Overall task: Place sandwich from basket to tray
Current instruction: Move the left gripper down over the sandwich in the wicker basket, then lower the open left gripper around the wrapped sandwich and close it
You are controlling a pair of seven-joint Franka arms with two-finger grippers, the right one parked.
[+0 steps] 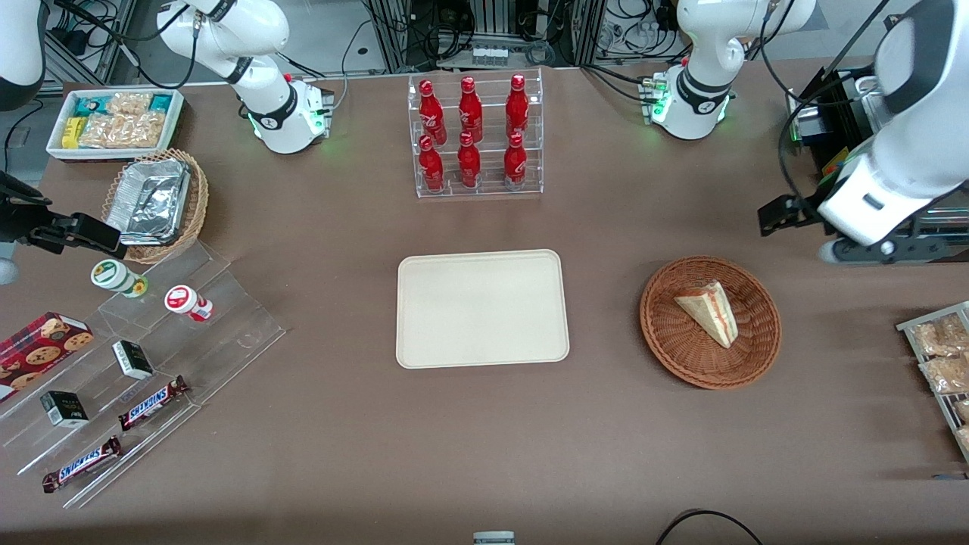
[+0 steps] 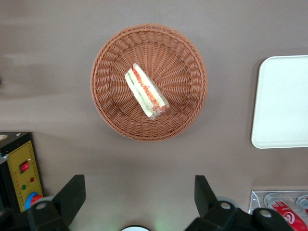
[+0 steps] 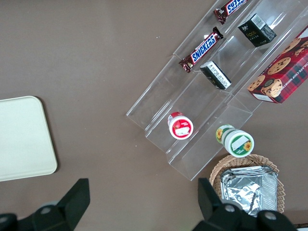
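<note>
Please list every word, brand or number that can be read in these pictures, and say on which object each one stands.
"SNICKERS": brown chocolate bar on the clear acrylic step shelf.
"SNICKERS": second brown bar, nearer the front camera.
Too small to read: red bottles, black boxes, cookie box.
The open left gripper, above the table, bears no text.

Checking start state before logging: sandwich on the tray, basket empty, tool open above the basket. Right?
Not quite. The sandwich lies in the basket, and the tray holds nothing; the front view shows both. The rest holds: the tool is open, up above the basket in the left wrist view.
</note>
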